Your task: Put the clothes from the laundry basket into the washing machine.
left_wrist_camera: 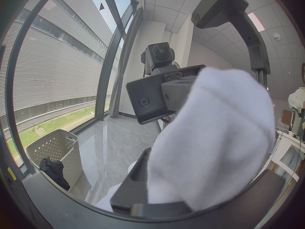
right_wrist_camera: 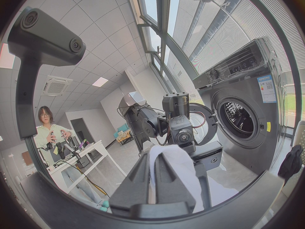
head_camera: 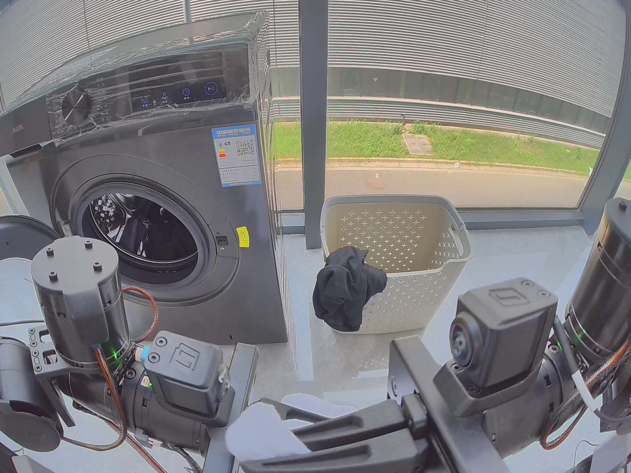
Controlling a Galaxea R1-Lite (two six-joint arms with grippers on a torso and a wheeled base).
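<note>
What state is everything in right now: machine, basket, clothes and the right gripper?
washing machine door: open, swung wide.
drum: something dark lies inside.
control panel: lit.
laundry basket: upright on the floor.
black garment: draped over the basket's front rim, hanging outside.
right gripper: shut on the white cloth.
white cloth: clamped, not yet in the machine.
</note>
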